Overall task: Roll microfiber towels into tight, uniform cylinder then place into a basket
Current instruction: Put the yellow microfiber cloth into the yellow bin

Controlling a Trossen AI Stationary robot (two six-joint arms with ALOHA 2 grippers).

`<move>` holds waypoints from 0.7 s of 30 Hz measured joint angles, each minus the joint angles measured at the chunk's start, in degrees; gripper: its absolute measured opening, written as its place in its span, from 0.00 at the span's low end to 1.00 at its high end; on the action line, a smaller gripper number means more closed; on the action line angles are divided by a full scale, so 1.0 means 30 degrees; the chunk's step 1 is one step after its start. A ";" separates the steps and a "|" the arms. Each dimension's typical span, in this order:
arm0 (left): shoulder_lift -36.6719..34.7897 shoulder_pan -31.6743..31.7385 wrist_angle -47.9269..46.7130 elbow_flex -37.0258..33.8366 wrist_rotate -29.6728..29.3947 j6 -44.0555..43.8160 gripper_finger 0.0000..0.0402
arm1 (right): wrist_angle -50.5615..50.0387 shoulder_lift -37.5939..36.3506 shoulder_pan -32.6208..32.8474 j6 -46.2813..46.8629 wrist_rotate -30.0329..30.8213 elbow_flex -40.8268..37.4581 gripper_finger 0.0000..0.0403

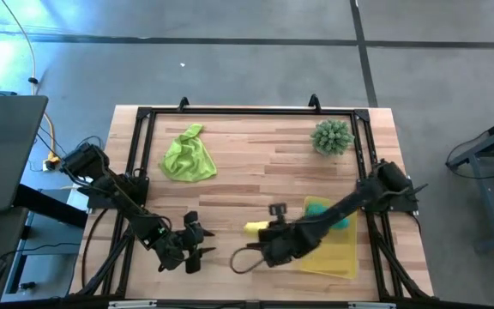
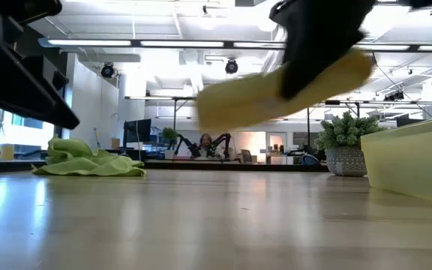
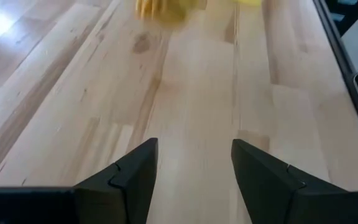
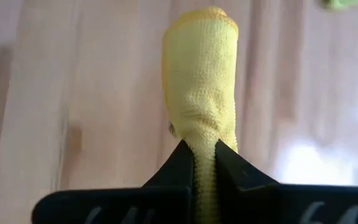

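A yellow towel (image 4: 201,74), rolled into a cylinder, hangs in the air with my right gripper (image 4: 205,152) shut on it, just left of the basket (image 1: 341,257) in the high view. A teal towel (image 1: 318,209) lies in the basket's far end. The lime green towel (image 1: 187,156) rests crumpled on the table at the far left. My left gripper (image 3: 194,155) stands open above bare wood near the table's front edge, left of the roll. My right gripper pinches the yellow roll between its two fingers, at a spot (image 4: 205,140) off its middle, nearer one end. The fingers slant down from above and lie across the roll, which is dented in at the pinch. The roll (image 2: 276,94) hangs clear of the table, tilted.
A spiky green plant (image 1: 331,137) in a pot stands at the far right corner. A black frame (image 1: 247,110) runs around the table's edges. Bare wood lies between the lime towel and the basket.
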 joint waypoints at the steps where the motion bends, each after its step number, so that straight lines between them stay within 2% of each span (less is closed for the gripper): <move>1: 0.0000 0.0000 -0.0050 0.0000 0.0001 0.0000 0.49 | -0.0983 -0.0370 0.0356 0.0514 0.0352 0.0002 0.01; 5: 0.0000 -0.0007 -0.0004 0.0000 0.0022 -0.0138 0.49 | -0.4910 -0.1770 0.1957 0.3433 0.2060 -0.0107 0.01; 9: -0.0015 0.0007 0.0126 0.0007 0.0130 -0.0153 0.49 | -0.6550 -0.3199 0.3630 0.6720 0.1902 -0.1979 0.01; 14: -0.0029 0.0007 0.0268 0.0014 0.0189 -0.0517 0.49 | -0.6243 -0.5061 0.5459 1.1270 -0.0126 -0.5723 0.01; 17: -0.0029 0.0013 0.0262 0.0014 0.0182 -0.0647 0.49 | -0.5113 -0.6030 0.6440 1.3621 -0.0322 -0.7548 0.01; 21: -0.0029 0.0183 0.0261 0.0022 0.0175 -0.0647 0.49 | -0.3647 -0.6632 0.7301 1.4973 -0.0513 -0.9554 0.01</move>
